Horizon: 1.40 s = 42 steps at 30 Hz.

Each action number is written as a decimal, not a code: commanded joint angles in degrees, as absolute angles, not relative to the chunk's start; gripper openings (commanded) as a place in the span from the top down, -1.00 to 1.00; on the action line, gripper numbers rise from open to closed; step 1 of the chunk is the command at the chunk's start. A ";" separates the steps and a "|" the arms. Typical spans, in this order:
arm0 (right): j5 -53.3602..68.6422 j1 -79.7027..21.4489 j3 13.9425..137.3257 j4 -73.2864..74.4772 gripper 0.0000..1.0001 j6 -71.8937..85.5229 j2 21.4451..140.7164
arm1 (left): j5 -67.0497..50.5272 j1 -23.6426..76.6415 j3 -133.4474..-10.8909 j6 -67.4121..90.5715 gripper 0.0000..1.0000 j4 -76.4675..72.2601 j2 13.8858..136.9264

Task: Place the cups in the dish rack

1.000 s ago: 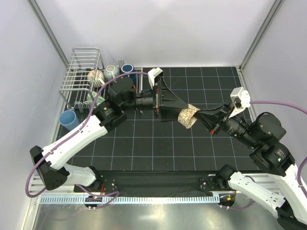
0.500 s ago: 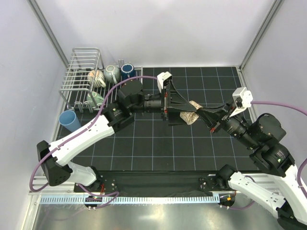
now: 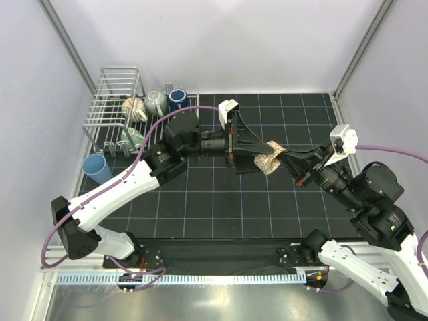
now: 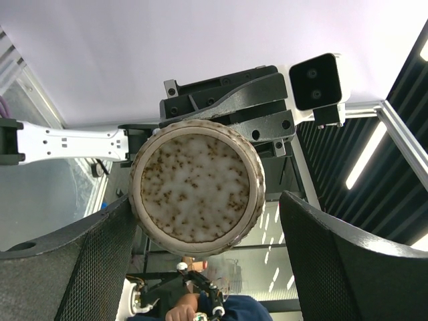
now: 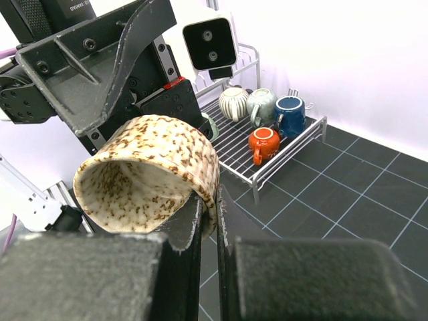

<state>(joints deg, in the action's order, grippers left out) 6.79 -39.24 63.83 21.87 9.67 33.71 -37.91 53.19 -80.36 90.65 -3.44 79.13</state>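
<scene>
Right gripper [image 5: 208, 208] clamped on the wall of the speckled cup [image 5: 150, 170], at centre of the top view. Left gripper [image 4: 210, 241] fingers apart, one either side of the cup's base; contact unclear. Dish rack [image 3: 110, 100], upper left, holds the ribbed cup [image 5: 234, 103], green cup [image 5: 262, 102], blue cup [image 5: 291, 110] and orange cup [image 5: 263, 142] on its flat slats.

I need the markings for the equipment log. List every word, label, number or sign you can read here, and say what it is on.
White print on the black housing of the left arm, right wrist view: cut off by the frame edge and too small to read.
On the speckled cup: no text.
On the racked cups and the dish rack: no text visible.
Top and left wrist views: nothing readable.
</scene>
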 commanded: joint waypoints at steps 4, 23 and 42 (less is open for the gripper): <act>6.50 -39.20 64.07 19.60 0.92 9.05 33.05 | -37.35 53.26 -82.62 89.74 -0.66 -5.89 78.84; 9.14 -39.20 64.25 20.13 0.91 9.32 33.66 | -34.98 53.26 -82.97 88.42 0.80 -3.52 78.31; -14.59 -39.20 66.36 40.60 -0.52 16.08 31.91 | 4.40 41.84 -98.88 47.83 1.00 54.74 79.44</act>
